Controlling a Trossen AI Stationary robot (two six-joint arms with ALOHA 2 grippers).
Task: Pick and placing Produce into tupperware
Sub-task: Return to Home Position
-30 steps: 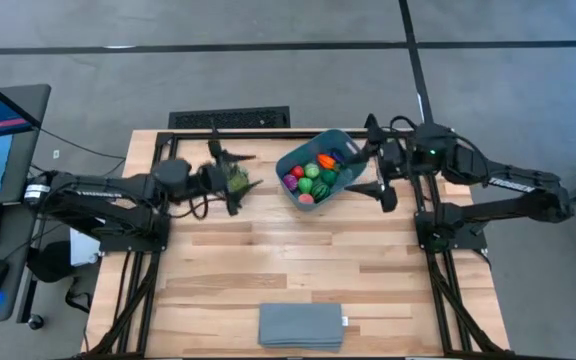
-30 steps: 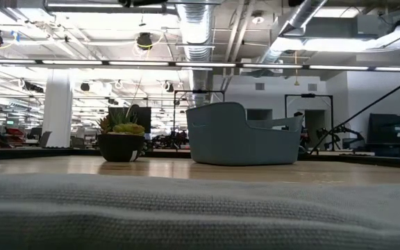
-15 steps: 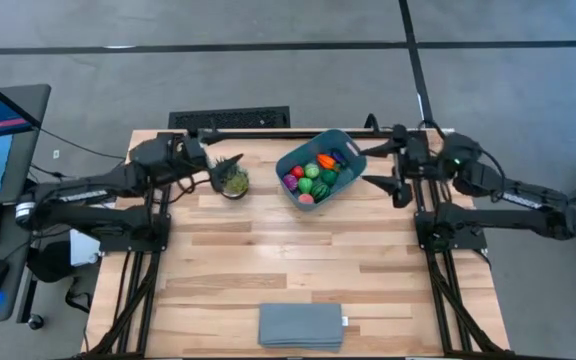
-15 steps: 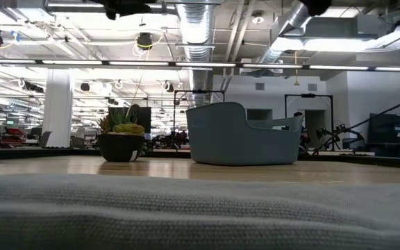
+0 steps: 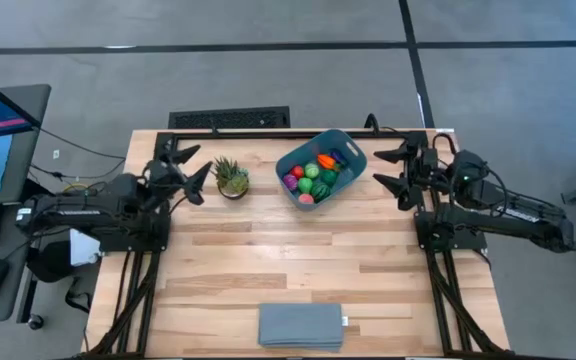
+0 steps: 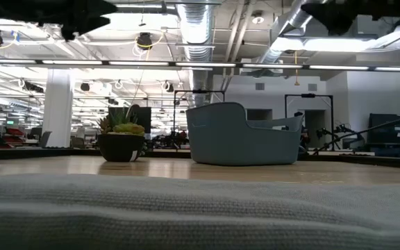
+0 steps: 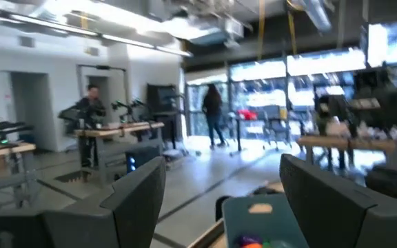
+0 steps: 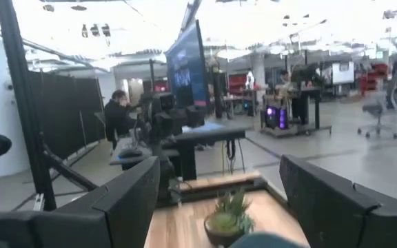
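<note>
Produce [image 5: 313, 176] in tupperware [image 5: 357, 161], between spread left claw [image 5: 196, 163], right claw [image 5: 379, 168]

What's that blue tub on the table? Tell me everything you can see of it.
The tub is a teal-blue, plastic-looking rectangular bin with rounded corners and one raised end. It stands upright, turned at an angle, on the wooden table near its far edge, beside a potted plant but apart from it. Small colourful toy produce lies inside. The left end effector and right end effector hang open, clear of it.
</note>
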